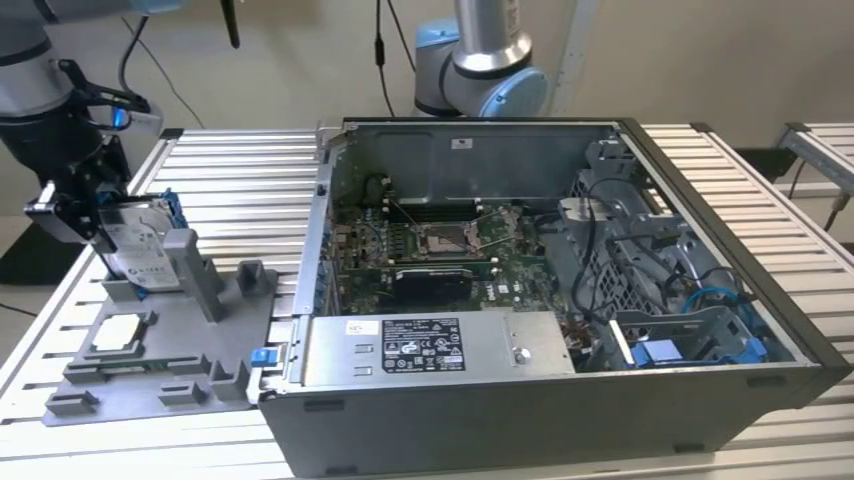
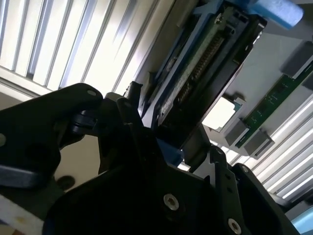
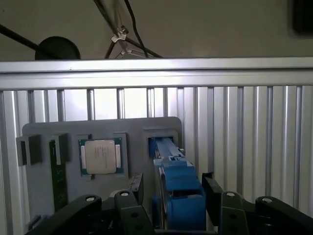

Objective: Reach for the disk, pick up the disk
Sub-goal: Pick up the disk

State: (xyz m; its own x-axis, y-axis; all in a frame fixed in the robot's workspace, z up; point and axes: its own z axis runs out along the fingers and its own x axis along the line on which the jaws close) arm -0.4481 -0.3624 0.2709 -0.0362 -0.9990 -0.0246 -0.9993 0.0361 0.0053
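Slatted aluminium counter (image 1: 227, 170); at nine o'clock from the open computer case (image 1: 534, 425), the tool (image 3: 172, 188) straddles the upright disk (image 1: 140, 245), spread wide

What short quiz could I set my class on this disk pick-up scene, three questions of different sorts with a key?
1. True or false: the disk lies flat inside the open computer case.
2. Which is nearest the gripper? A) the disk B) the motherboard C) the power supply
3. Name the white-topped part lying flat in the grey fixture next to the disk.

Key
1. False: it stands upright in the fixture, outside the case.
2. A
3. The square chip.
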